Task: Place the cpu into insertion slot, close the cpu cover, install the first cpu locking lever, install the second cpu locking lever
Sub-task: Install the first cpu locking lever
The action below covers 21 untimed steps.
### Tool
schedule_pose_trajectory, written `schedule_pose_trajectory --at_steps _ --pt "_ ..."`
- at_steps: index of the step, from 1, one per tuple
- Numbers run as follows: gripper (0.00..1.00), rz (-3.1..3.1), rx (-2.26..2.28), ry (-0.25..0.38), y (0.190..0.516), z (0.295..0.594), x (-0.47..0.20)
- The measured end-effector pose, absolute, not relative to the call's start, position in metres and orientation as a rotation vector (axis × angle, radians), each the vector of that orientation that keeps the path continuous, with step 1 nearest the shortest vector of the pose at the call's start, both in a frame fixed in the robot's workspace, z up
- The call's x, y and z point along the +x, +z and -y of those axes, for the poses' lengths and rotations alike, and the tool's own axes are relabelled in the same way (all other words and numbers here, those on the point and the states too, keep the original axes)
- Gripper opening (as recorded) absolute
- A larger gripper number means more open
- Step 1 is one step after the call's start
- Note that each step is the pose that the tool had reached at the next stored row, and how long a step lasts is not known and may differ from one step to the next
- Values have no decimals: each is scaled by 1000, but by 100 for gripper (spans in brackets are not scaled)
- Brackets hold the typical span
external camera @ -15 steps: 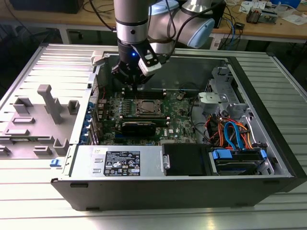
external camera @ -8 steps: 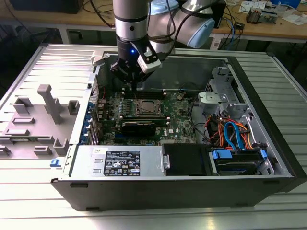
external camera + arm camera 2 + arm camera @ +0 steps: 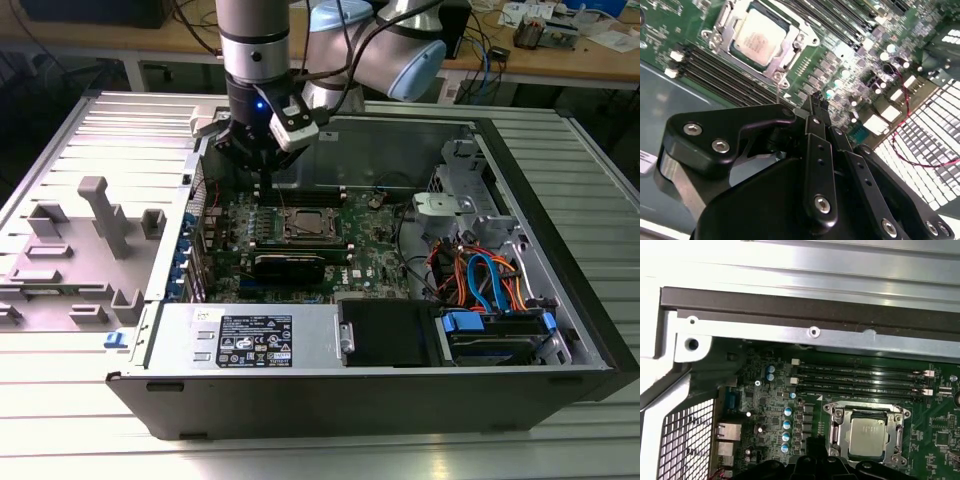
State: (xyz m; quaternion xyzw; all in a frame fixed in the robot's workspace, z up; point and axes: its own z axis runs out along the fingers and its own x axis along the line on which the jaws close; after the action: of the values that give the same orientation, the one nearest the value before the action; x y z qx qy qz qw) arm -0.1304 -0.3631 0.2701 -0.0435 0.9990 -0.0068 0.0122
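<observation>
Right now my gripper [image 3: 262, 172] hangs inside the open computer case [image 3: 560, 300], low over the green board [image 3: 375, 250] and just off the socket corner toward the exterior view's left. In the second wrist view its black fingers [image 3: 816, 112] are pressed together to a narrow tip with nothing between them, so the gripper is closed and empty.

The cpu [image 3: 759, 36] already sits in the slot [image 3: 305, 224]; I see its silvery-grey top flat and square inside the socket in both wrist views, also at [image 3: 866, 436]. The cover [image 3: 840, 432] lies down over it as a thin metal frame, its window showing the chip's top. A thin wire lever [image 3: 778, 90] runs from the socket's corner toward my fingertip; I cannot tell whether it is latched, nor whether the tip touches it.

Long black memory slots [image 3: 860, 375] lie beside the socket, between it and the case wall [image 3: 805, 332]. Blue-topped capacitors [image 3: 787, 422] stand in a row near the socket's other side, and a perforated grille [image 3: 685, 440] closes the case's end. In the exterior view, a drive bay with orange and blue cables [image 3: 480, 280] fills the case's end toward that view's right. The case rests on a ribbed metal counter [image 3: 320, 450], with grey plastic fixtures [image 3: 95, 215] well apart at the exterior view's left.
</observation>
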Motion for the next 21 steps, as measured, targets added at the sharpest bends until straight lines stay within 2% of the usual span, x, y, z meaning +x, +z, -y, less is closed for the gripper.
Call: schedule_pose_trajectory --at_steps 21 --pt "11 -3114 -139 -21 268 344 -120"
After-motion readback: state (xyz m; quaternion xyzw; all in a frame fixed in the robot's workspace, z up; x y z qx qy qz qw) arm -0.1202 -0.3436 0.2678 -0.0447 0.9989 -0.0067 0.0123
